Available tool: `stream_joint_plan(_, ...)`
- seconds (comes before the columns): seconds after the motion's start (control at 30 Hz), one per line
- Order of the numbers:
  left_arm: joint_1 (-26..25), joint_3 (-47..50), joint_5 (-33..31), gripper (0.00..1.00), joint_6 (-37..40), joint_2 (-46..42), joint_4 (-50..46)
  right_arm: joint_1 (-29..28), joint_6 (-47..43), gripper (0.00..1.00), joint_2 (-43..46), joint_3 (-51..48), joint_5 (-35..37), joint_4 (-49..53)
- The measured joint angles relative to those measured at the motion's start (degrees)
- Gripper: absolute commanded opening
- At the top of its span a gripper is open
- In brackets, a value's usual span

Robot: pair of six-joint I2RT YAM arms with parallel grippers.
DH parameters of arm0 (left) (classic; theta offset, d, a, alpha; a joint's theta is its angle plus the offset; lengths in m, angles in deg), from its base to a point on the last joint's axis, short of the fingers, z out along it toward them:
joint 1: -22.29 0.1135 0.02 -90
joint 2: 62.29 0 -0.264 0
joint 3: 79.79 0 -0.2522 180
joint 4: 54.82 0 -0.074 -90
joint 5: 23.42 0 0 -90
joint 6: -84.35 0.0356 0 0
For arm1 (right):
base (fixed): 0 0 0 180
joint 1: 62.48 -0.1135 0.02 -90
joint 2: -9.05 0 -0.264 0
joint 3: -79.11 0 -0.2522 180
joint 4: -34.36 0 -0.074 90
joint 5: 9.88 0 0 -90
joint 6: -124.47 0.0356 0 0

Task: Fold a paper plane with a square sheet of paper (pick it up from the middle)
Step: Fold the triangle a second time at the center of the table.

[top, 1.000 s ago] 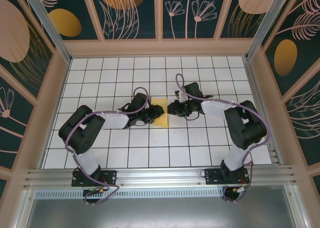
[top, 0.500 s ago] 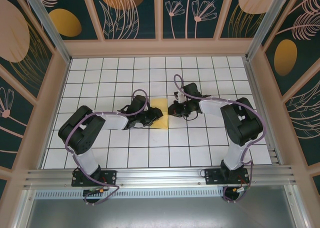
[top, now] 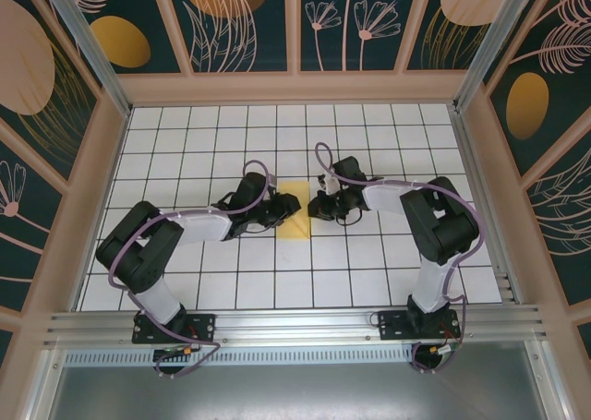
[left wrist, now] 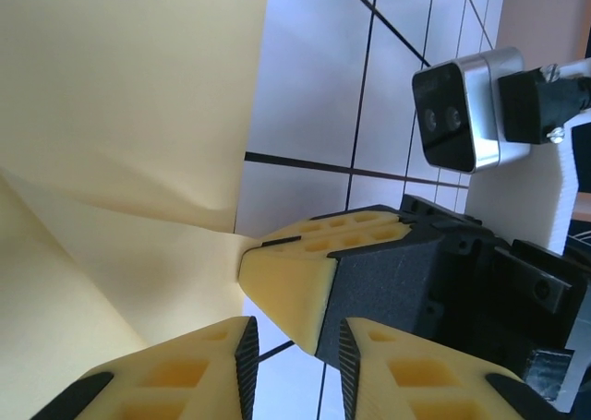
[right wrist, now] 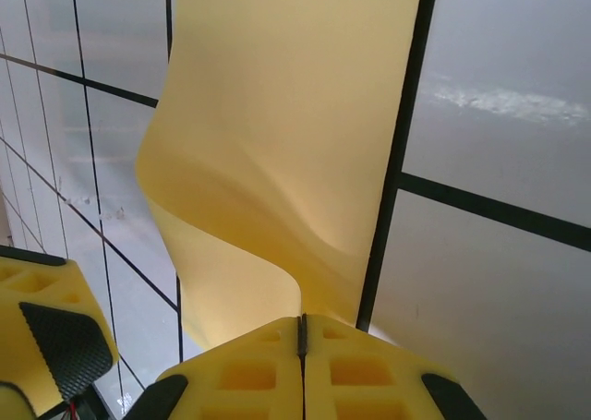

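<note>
The square sheet of paper is found in the middle of the surface, with its long side pointed from near to far. Its right edge is pinched by the closed right tool. The left tool is seen a little open at the left edge, just as near.

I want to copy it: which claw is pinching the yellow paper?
The right claw: it is squeezed shut on the edge of the paper. The left claw is open, with a gap.
</note>
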Motion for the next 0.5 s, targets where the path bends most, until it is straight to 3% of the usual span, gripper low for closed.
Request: stream_joint_plan(0.5, 0.0, -0.3, 1.8, 0.3, 0.0, 4.6, 1.4, 0.0, -1.5, 0.07, -1.4, 1.9, 1.8, 1.1)
